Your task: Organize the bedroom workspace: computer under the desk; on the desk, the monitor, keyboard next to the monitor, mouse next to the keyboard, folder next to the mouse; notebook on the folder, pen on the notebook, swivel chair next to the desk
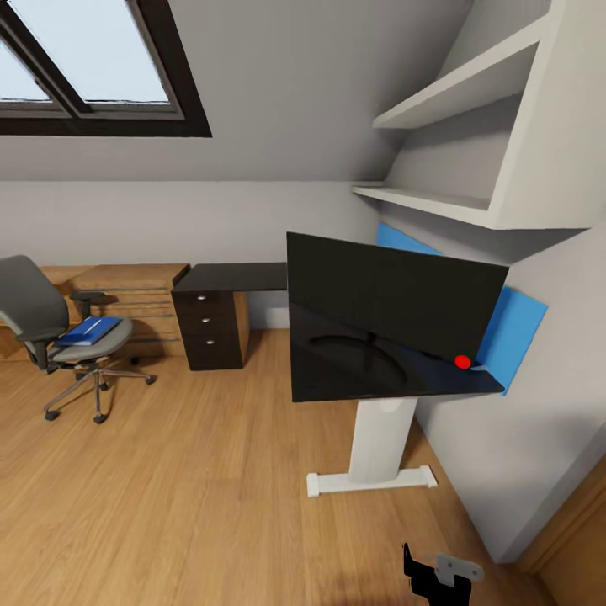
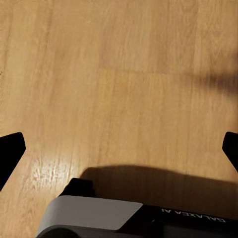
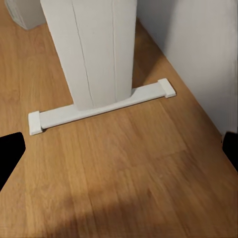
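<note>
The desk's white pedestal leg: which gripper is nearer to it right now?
Right. The right gripper faces the white pedestal leg across a short stretch of floor; the left gripper hangs over bare wood floor.

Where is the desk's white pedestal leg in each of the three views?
Head view: the white pedestal leg stands right of centre, below the black desk top.
Left wrist view: not in it; wood floor.
Right wrist view: it rises at upper centre, its foot bar across the floor.
Shared landmark: the light wood floor.
</note>
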Motion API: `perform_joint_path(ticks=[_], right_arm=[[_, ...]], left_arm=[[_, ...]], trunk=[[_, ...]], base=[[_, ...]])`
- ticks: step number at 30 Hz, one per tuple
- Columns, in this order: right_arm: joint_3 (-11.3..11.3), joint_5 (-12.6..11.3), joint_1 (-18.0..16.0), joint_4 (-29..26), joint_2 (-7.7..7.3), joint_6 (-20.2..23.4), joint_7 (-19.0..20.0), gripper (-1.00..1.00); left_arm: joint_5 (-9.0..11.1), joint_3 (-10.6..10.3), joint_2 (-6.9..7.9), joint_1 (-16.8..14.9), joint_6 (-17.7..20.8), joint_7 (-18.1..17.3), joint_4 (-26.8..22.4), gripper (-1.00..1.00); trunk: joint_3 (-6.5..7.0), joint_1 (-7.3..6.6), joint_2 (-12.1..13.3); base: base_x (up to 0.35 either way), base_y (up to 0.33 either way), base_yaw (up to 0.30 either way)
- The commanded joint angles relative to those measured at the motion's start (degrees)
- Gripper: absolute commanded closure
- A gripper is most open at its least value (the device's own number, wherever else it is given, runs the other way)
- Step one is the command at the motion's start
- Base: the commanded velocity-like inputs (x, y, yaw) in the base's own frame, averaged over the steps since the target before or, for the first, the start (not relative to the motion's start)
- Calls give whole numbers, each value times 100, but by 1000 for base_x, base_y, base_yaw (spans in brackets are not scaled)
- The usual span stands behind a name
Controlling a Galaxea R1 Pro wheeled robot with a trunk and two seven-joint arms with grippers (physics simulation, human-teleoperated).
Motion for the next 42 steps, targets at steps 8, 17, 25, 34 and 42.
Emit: perform_joint_path(ticks=[8,17,25,34,42], right_arm=[[-266,-462,-12,-941,-268,197,-42,-100],[-488,-1737,-52,-2776,-297,1297,-162,-100],[-1236,-4235,-340,-4219,-519,2425,-258,-100],[-1532,-5802,-407,-4647,-725,2909,-510,-100],[-1493,-5883,-410,-4676,-702,2890,-486,-100]], left_arm=[[59,-36,66,-7,-39,66,-7,-100],[59,-35,104,-7,-61,74,-29,-100],[59,-27,156,-6,-70,83,-55,-100],[59,-28,160,-8,-70,84,-60,-100],[59,-27,153,-7,-74,85,-60,-100]], trunk=[[138,-177,319],[300,-374,680],[444,-550,1001],[605,-748,1362],[749,-923,1683]], base=[[0,0,0],[0,0,0],[0,0,0],[0,0,0],[0,0,0]])
